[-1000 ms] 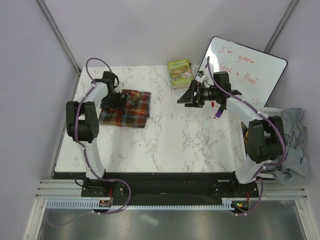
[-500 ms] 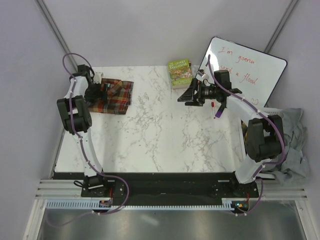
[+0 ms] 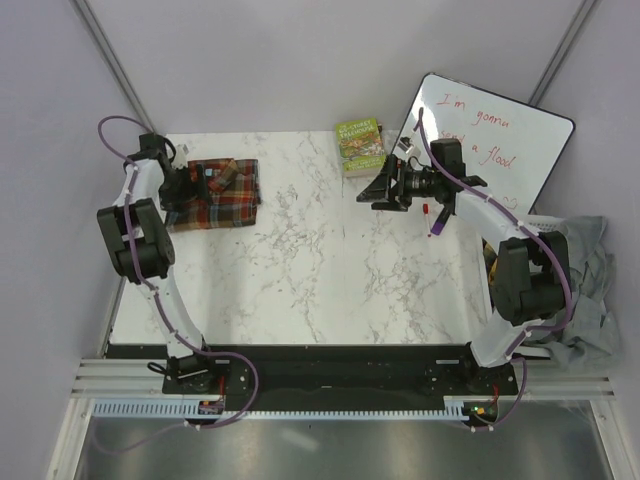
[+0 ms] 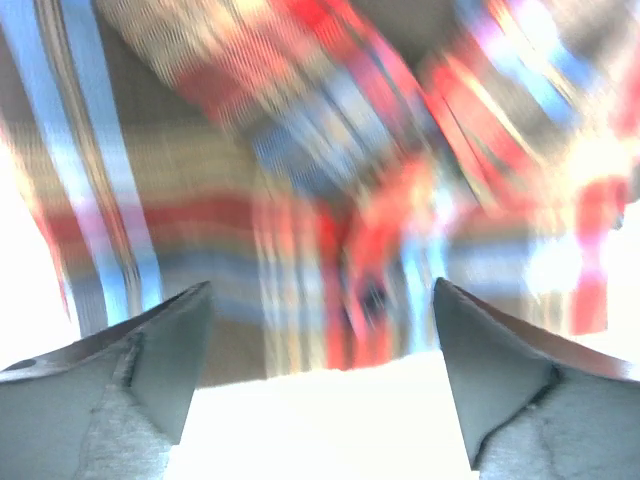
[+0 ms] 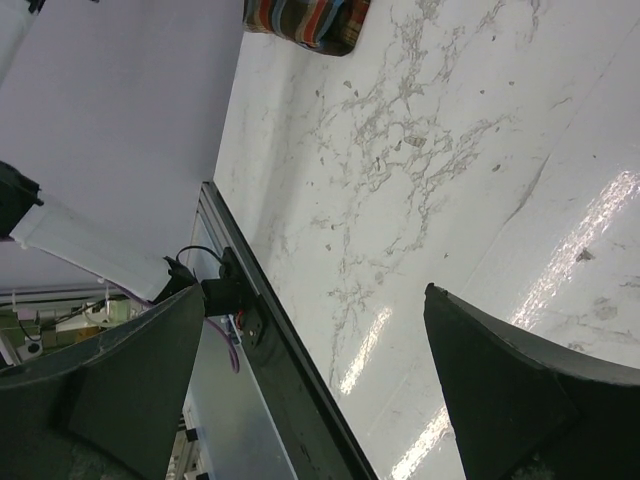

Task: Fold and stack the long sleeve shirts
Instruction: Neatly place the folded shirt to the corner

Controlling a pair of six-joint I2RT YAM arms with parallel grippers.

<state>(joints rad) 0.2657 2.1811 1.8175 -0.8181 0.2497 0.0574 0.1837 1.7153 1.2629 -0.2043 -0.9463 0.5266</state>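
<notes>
A folded plaid long sleeve shirt (image 3: 218,195) in red-orange, brown and blue lies at the table's far left. My left gripper (image 3: 186,190) sits at the shirt's left edge. In the left wrist view the gripper (image 4: 320,290) is open: the blurred plaid cloth (image 4: 330,160) lies just ahead of it, and the cloth's edge and bright table show between the fingers (image 4: 150,350). My right gripper (image 3: 376,190) hovers open over the back middle of the table. Nothing is between its fingertips (image 5: 315,290), and the shirt (image 5: 305,20) lies far ahead of it.
A green book (image 3: 360,146) lies at the back edge. A whiteboard (image 3: 490,140) with red writing leans at the back right, with a red marker (image 3: 430,220) by it. A grey cloth heap (image 3: 588,285) hangs off the right edge behind the right arm.
The plaid shirt has slid left and toward the back corner together with my left arm. The right arm has barely moved.
</notes>
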